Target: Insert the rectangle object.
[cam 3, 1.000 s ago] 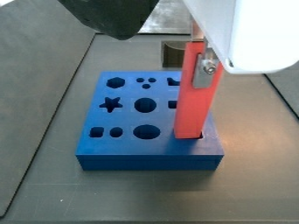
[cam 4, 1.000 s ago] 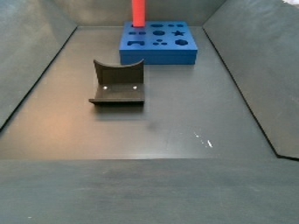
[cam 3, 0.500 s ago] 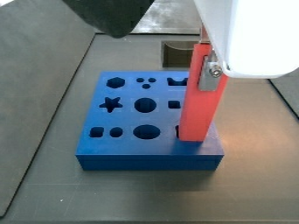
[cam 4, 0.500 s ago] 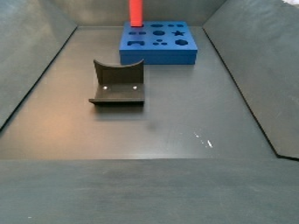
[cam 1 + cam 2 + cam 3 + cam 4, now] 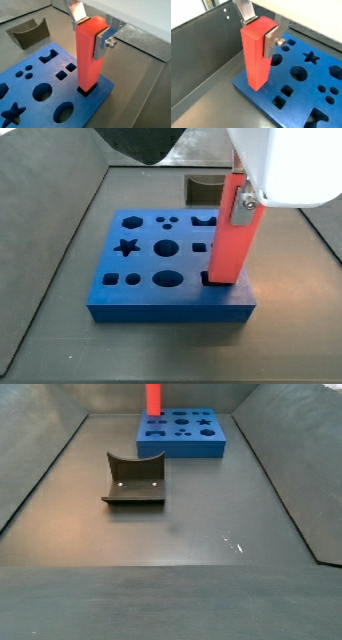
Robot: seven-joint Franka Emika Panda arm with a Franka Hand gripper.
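The rectangle object is a long red-orange bar (image 5: 89,60), held upright by my gripper (image 5: 91,27). The silver fingers (image 5: 103,42) are shut on its upper end, one on each side. It shows the same way in both wrist views (image 5: 256,55). Its lower end is over the edge of a rectangular hole at a corner of the blue block (image 5: 40,95), which has several shaped holes. In a side view the bar (image 5: 234,238) stands at the block's (image 5: 147,303) right front corner under the gripper (image 5: 241,200). In a side view only the bar (image 5: 152,396) and block (image 5: 183,439) show, far back.
A dark grey curved block (image 5: 134,479) stands on the grey floor well in front of the blue block; it also shows in a wrist view (image 5: 28,32). Grey sloping walls (image 5: 40,474) enclose the floor. A wall (image 5: 204,55) runs close beside the blue block.
The bar and gripper have shifted slightly sideways over the corner hole, with the bar still upright and its lower end still at the hole. Nothing else has moved.
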